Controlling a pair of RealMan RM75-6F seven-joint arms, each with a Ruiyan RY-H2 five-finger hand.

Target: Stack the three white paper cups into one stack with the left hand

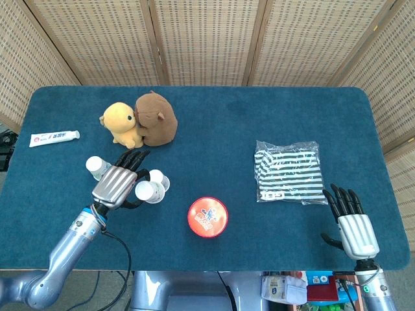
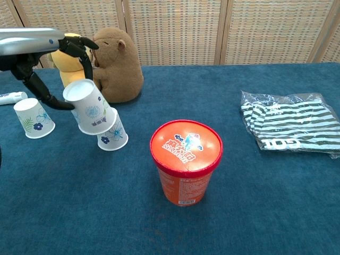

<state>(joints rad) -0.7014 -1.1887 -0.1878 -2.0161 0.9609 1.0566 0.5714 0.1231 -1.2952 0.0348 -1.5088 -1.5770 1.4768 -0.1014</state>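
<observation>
In the head view, the left hand (image 1: pixel 115 184) holds one white paper cup, the carried cup (image 1: pixel 146 191), upside down between thumb and fingers, above the counter (image 1: pixel 214 123). This cup sits just beside and partly over the middle cup (image 1: pixel 159 179), which stands inverted on the cloth. The far cup (image 1: pixel 96 166) stands near the back of the hand, partly hidden by it. The right hand (image 1: pixel 353 223) rests at the counter edge with fingers spread, holding nothing.

In the chest view, the left hand (image 2: pixel 48 50) grips the carried cup (image 2: pixel 90 106) tilted, its closed bottom pointing up and to the left. Its rim seems to touch or overlap the top of the middle cup (image 2: pixel 111 134); I cannot tell if it is already over it. The far cup (image 2: pixel 34 118) stands alone, well apart from the red tub (image 2: pixel 186 159).

I judge the first stacking is in hand. The next move calls for making the carried cup upright, centring it over the middle cup and lowering it before the fingers release.
</observation>
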